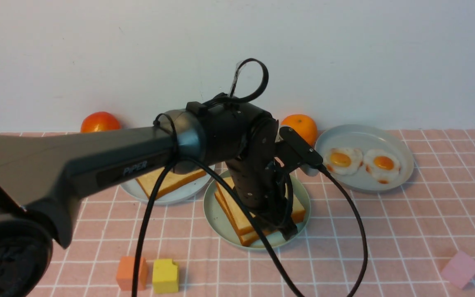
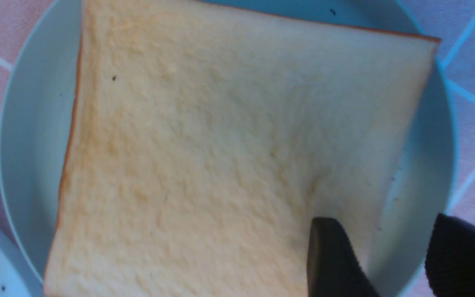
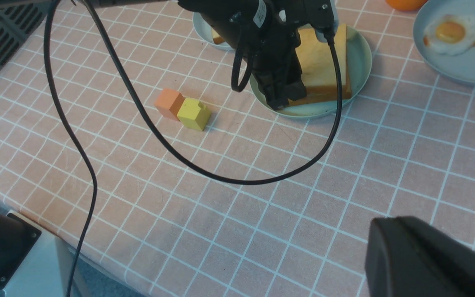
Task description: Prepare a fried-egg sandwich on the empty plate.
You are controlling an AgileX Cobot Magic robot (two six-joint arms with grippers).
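Because the toast stack (image 2: 221, 156) already sits on the mint-green plate (image 2: 19, 136) directly beneath it, the left gripper (image 2: 384, 231) hangs over one corner, fingers spread, gripping nothing, with two fried eggs visible on the grey plate.

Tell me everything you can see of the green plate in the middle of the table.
The green plate is round and shallow with a low raised rim, pale mint, and looks like plastic. It sits flat on the pink checked cloth. Two toast slices lie stacked on it and cover most of it; no egg shows between them. The left gripper hovers open over its near edge, one finger above the toast's corner.
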